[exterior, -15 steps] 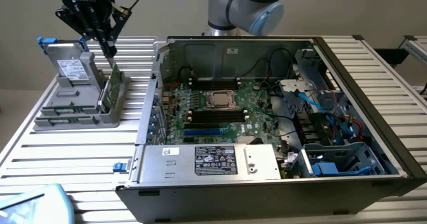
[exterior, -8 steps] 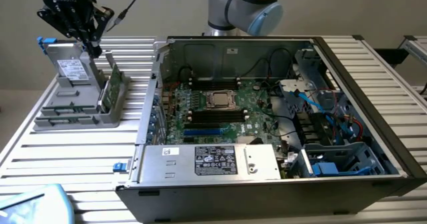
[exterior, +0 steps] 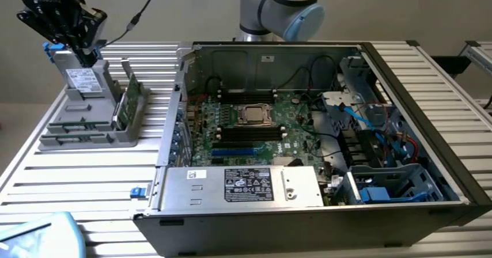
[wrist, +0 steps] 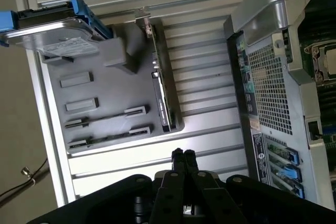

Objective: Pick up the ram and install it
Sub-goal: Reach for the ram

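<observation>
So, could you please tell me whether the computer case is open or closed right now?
Open: the computer case lies with its upward side uncovered, and the motherboard inside is in plain view.

Probably robotics lab: slatted aluminium bench (exterior: 77, 183), opened PC tower (exterior: 307, 232), grey parts fixture (exterior: 84, 138), industrial arm (exterior: 280, 7) mounted behind.
</observation>
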You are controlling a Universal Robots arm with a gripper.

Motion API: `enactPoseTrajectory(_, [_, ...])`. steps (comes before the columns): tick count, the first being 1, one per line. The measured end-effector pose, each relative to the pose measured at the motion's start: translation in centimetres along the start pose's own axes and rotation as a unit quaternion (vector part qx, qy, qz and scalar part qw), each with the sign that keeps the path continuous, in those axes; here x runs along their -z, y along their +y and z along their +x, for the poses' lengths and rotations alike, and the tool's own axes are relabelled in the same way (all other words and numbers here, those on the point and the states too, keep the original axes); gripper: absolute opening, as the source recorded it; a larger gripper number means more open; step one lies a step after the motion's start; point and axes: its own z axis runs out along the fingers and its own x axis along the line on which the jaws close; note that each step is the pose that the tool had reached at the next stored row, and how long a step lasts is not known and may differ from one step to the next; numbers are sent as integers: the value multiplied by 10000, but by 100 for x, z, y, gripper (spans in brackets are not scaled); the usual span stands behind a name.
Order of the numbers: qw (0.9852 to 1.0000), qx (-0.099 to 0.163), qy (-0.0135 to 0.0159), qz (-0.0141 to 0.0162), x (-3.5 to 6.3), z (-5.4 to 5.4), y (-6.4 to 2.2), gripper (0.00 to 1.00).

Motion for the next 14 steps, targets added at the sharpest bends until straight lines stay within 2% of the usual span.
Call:
enactPoseTrajectory(6, [10000,0,0,0,-1,239,-47,11])
enactPoseTrajectory(14, [10000,24,9,1,-14,448,-88,11])
